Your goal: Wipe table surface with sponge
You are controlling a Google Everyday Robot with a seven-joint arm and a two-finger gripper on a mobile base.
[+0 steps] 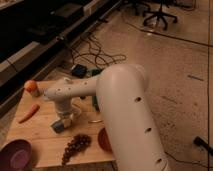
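Note:
The table surface (45, 132) is a light tan wooden board with plank grain at the lower left. My gripper (62, 121) points down at the board's middle, below the white wrist (62, 102). It is shut on the sponge (58, 126), a small blue block that rests on the board. The large white arm (125, 115) fills the middle of the view and hides the board's right part.
On the board are a carrot (28, 113) at the left, an orange item (32, 88) at the far left corner, a grape bunch (75, 144) in front of the sponge, a purple bowl (17, 155), a red-brown plate (103, 140) and a green tray (94, 102). Cables (95, 55) lie on the floor behind.

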